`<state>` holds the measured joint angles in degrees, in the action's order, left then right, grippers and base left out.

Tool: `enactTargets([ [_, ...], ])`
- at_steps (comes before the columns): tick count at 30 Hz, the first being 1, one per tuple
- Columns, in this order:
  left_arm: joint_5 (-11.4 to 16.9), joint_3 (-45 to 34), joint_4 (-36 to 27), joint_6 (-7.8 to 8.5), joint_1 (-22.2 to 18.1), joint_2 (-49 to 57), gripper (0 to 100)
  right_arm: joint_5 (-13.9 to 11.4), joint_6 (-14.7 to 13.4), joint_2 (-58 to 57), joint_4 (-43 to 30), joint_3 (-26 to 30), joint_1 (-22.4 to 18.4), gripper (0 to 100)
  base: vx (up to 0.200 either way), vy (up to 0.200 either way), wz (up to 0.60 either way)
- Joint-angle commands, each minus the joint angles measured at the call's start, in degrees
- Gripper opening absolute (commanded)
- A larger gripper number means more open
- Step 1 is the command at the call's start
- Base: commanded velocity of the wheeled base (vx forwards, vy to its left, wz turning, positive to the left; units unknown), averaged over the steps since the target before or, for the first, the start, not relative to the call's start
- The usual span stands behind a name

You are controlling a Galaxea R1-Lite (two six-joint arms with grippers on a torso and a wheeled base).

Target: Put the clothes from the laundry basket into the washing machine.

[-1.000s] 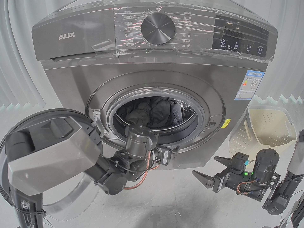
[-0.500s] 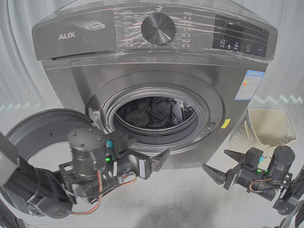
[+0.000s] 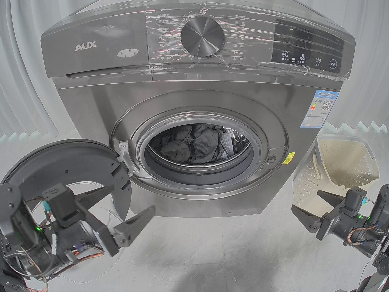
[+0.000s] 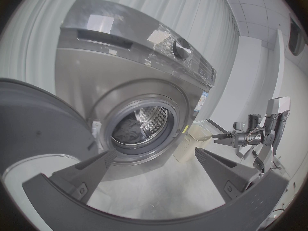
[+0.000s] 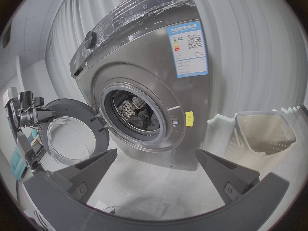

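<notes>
Clothes lie inside the washing machine drum — well apart from left gripper and right gripper, both with fingers spread wide

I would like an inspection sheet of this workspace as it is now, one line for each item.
Surface: grey floor, bare in front of the machine.
Job's things: door swung open to the left; dark clothes lie in the drum; cream basket tilted beside the machine's right side, no clothes seen in it.
Clutter: nothing seen.
Grippers: left claw open, low in front of the door, holding nothing; right claw open, low in front of the basket, holding nothing.
Cables: short wires loop at the left wrist, and similar ones at the right wrist; a dark one on the floor.
Surroundings: white curtain behind the machine.
</notes>
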<state>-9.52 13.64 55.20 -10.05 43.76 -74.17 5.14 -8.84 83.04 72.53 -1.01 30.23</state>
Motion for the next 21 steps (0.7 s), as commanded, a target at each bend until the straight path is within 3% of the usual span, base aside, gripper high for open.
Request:
enactTargets([
  [1, -0.24, -4.76, -1.5, 2.66, -4.92, 10.53, 100, 0.39, 0.49, -13.17, -8.46, 1.01, -2.81, 100, -0.2, 0.0, 0.0],
  [4, -0.32, -5.64, -2.03, 2.84, -5.53, 12.47, 100, 0.83, 0.58, -17.48, -11.98, 1.01, -3.87, 100, -0.2, 0.0, 0.0],
  [7, -0.24, -6.96, -2.11, 3.1, -6.85, 14.49, 100, 4.35, 1.54, -23.45, -16.46, 1.01, -4.39, 100, -0.2, 0.0, 0.0],
  [9, -0.24, -7.84, -2.2, 3.37, -7.82, 15.9, 100, 5.31, 2.42, -27.93, -20.68, 1.01, -4.3, 100, -0.2, 0.0, 0.0],
  [15, -0.24, -10.21, -2.46, 5.04, -10.19, 21.43, 100, 5.58, 2.42, -38.57, -31.58, 1.01, -6.59, 100, -0.2, 0.0, 0.0],
  [19, -0.32, -12.5, -7.91, 6.09, -11.6, 28.73, 100, 4.7, 5.41, -49.2, -40.28, 1.01, -11.69, 100, -0.15, 0.0, 0.0],
  [21, -0.41, -13.11, -13.71, 8.81, -12.56, 36.55, 100, 3.73, 8.14, -57.47, -46.78, 1.01, -15.29, 100, 0.0, 0.0, 0.0],
])
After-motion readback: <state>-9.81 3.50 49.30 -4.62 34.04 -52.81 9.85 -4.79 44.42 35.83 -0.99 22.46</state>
